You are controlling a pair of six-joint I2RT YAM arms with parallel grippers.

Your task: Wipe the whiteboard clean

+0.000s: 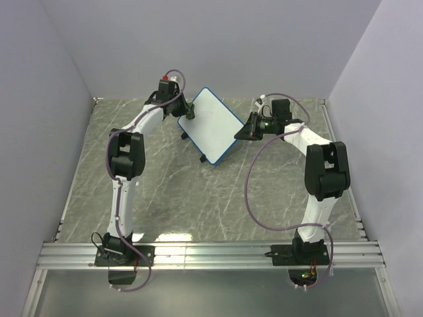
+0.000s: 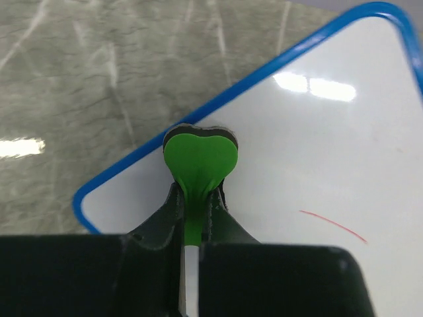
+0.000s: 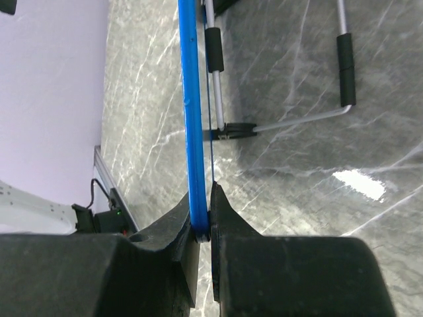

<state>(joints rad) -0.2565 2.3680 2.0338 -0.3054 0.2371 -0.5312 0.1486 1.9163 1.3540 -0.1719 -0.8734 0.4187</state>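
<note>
**Top external view:** the whiteboard sits tilted over the marbled table, toward the far middle, between the two arms. The left gripper meets its upper-left edge with a green eraser. The right gripper grasps the opposite edge. **Left wrist view:** the left gripper's jaws are together, clamped on the stem of the green eraser. Its heart-shaped head appears to rest on the white surface just inside the blue frame, near a rounded corner. The surface is mostly clean. One thin red stroke lies to the right of the eraser, apart from it. **Right wrist view:** the right gripper's jaws are nearly closed, pinching the blue frame seen edge-on. The wire stand with black feet shows behind the board, and whether the feet touch the table cannot be told. **Step in hand:** wiping, with the task judged nearly complete. The next move calls for carrying the eraser sideways to the red stroke, pad flat on the surface, while the right gripper steadies the board against the push.
</note>
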